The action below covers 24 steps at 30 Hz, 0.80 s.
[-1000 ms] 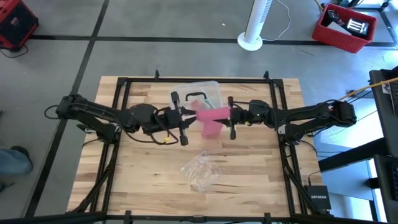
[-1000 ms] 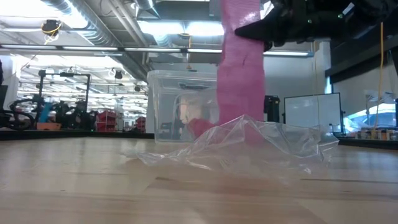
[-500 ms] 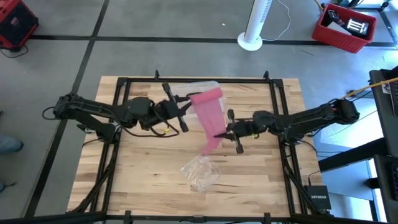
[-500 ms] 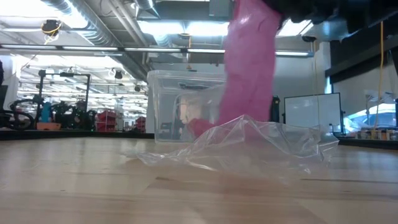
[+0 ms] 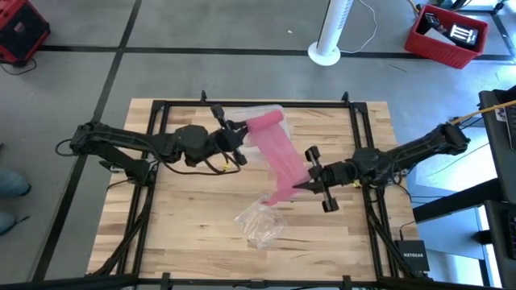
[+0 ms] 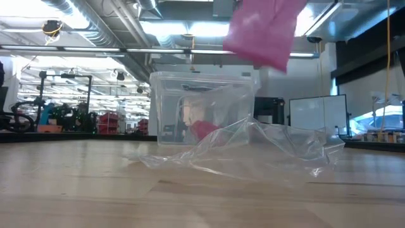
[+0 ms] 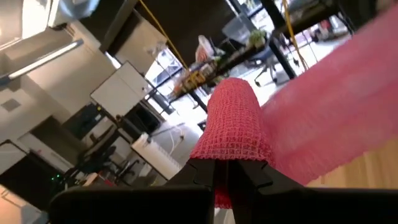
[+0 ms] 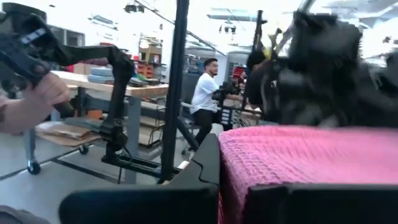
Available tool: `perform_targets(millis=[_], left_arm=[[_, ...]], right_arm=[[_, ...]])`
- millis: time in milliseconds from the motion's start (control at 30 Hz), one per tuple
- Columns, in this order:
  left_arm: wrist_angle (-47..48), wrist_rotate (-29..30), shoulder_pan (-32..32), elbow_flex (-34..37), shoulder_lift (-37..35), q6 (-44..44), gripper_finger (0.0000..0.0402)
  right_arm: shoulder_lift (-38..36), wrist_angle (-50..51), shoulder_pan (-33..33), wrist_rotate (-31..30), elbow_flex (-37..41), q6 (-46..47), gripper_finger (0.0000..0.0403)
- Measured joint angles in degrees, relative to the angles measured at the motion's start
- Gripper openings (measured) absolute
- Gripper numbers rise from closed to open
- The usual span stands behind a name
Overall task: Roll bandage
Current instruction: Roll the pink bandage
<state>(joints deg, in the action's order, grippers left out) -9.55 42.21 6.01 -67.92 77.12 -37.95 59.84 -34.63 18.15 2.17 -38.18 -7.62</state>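
Bandage (image 5: pixel 278 153) hangs stretched in the air above the worktop (image 5: pixel 193 217), running diagonally between both arms. Left claw (image 5: pixel 239 133) is clamped on its far end, over the clear plastic box (image 5: pixel 270 113); right claw (image 5: pixel 304 184) is clamped on its near end, above the crumpled wrapper (image 5: pixel 260 223). In the low view only the strip's lower edge (image 6: pixel 262 28) shows; both claws are cut off at the top. Box contents appear pink, though the wrapper (image 6: pixel 253 149) partly masks them.
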Motion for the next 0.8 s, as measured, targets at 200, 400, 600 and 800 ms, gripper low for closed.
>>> perform_targets(millis=[200, 400, 600, 800], left_arm=[[4.1, 0.0, 1.0, 0.0, 3.1, 0.1, 0.0011], [6.2, -0.2, 4.1, 0.0, 7.8, 1.8, 0.0011], [4.4, -6.6, 8.7, -0.1, 12.8, 3.1, 0.0011], [-1.2, -6.4, 12.1, -0.3, 17.3, 9.1, 0.0011]], right_arm=[[0.0, 9.3, 0.6, -1.0, -10.0, -3.1, 0.0002], [0.0, 16.6, -2.1, -4.2, -19.6, -4.5, 0.0005], [0.1, 24.9, -11.0, -9.8, -25.7, -3.1, 0.0006], [-1.0, 28.4, -23.2, -6.3, -26.0, 10.6, 0.0007]])
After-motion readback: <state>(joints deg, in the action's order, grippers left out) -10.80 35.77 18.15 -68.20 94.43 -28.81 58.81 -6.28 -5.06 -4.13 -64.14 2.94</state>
